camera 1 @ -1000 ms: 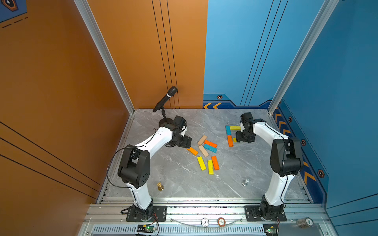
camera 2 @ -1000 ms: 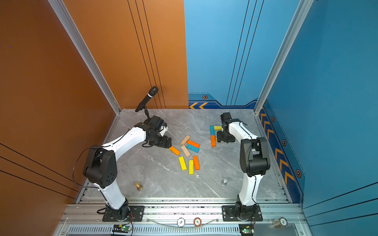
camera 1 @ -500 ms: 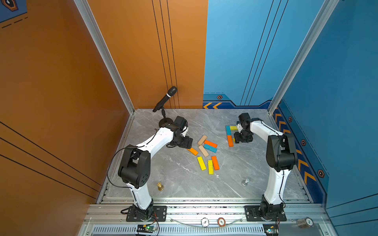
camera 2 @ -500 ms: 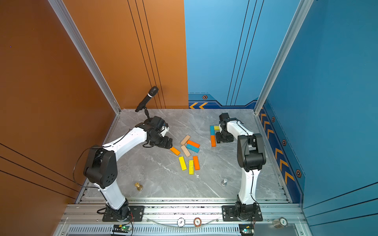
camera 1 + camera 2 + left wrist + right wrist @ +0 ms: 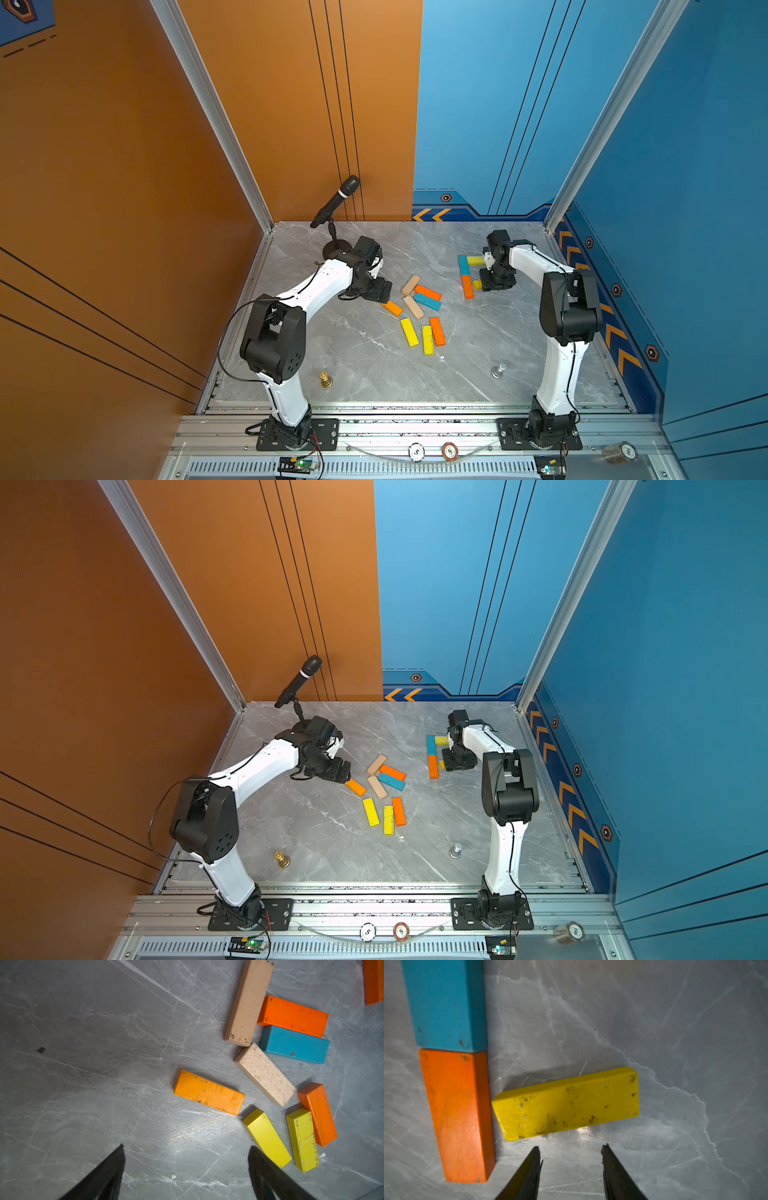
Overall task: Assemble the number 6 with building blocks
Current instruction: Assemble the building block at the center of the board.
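Top views: we log a grey veined marble tabletop [image 5: 361, 365], orange wall [image 5: 291, 104] meeting blue wall [image 5: 478, 104] behind. Loose building blocks [image 5: 427, 302] lie mid-table, others laid beside the right gripper [image 5: 571, 1146] — jaws apart, empty; left gripper [image 5: 187, 1146] gapes wide, empty.

The left arm [image 5: 316, 282] and the right arm [image 5: 532, 257] are extended forward and angled down at the wrist. The left gripper [image 5: 186, 1146] is spread wide and empty. The right gripper [image 5: 571, 1146] is parted more narrowly, with nothing between its jaws.
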`<state>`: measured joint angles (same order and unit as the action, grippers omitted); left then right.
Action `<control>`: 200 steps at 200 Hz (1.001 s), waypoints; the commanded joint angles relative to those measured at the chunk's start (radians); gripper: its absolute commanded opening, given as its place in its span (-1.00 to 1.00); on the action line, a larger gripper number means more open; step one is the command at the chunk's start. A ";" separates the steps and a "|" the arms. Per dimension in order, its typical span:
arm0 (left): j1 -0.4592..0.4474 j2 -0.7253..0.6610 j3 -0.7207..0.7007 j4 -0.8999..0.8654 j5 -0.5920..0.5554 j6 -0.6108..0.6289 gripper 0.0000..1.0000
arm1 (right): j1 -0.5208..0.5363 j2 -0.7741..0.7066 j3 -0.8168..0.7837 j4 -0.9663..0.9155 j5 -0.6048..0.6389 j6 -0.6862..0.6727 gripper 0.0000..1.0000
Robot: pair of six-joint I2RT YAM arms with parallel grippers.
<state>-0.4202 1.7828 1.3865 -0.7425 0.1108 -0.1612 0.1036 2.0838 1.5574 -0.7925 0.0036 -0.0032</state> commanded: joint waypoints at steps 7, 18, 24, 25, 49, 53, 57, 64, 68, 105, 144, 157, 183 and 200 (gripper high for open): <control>-0.011 0.012 0.022 -0.024 -0.014 0.020 0.85 | 0.008 0.048 0.033 -0.017 0.002 -0.005 -0.05; -0.012 0.012 0.022 -0.024 -0.014 0.019 0.85 | 0.013 0.056 0.045 -0.019 0.002 -0.001 -0.06; -0.012 0.012 0.022 -0.024 -0.013 0.020 0.85 | 0.016 0.058 0.048 -0.018 0.001 0.001 -0.06; -0.012 0.012 0.023 -0.024 -0.012 0.020 0.85 | 0.016 0.058 0.048 -0.018 0.001 0.001 -0.06; -0.014 0.013 0.022 -0.024 -0.013 0.021 0.85 | 0.027 0.072 0.077 -0.020 -0.004 0.009 -0.07; -0.013 0.014 0.022 -0.024 -0.011 0.021 0.85 | 0.030 0.074 0.080 -0.021 -0.004 0.012 -0.07; -0.015 0.013 0.022 -0.024 -0.012 0.022 0.85 | 0.031 0.078 0.085 -0.024 -0.004 0.012 -0.07; -0.015 0.012 0.023 -0.024 -0.013 0.021 0.85 | 0.034 0.083 0.095 -0.029 -0.004 0.014 -0.07; -0.015 0.012 0.022 -0.024 -0.014 0.022 0.85 | 0.037 0.084 0.099 -0.032 -0.004 0.014 -0.07; -0.018 0.014 0.022 -0.024 -0.015 0.024 0.85 | 0.041 0.050 0.106 -0.047 0.001 0.010 -0.07; -0.017 0.018 0.024 -0.024 -0.008 0.023 0.85 | -0.004 -0.059 0.079 -0.041 -0.030 0.020 -0.06; -0.018 0.017 0.023 -0.024 -0.008 0.022 0.85 | -0.029 -0.077 0.067 -0.023 -0.035 0.038 -0.05; -0.018 0.020 0.025 -0.025 -0.013 0.022 0.85 | -0.085 -0.069 0.066 0.006 -0.009 0.079 -0.02; -0.020 0.022 0.025 -0.024 -0.014 0.023 0.85 | -0.117 -0.048 0.067 0.028 0.000 0.093 -0.01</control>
<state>-0.4316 1.7832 1.3861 -0.7456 0.1108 -0.1535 0.0277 2.0155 1.6348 -0.7883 -0.0147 0.0422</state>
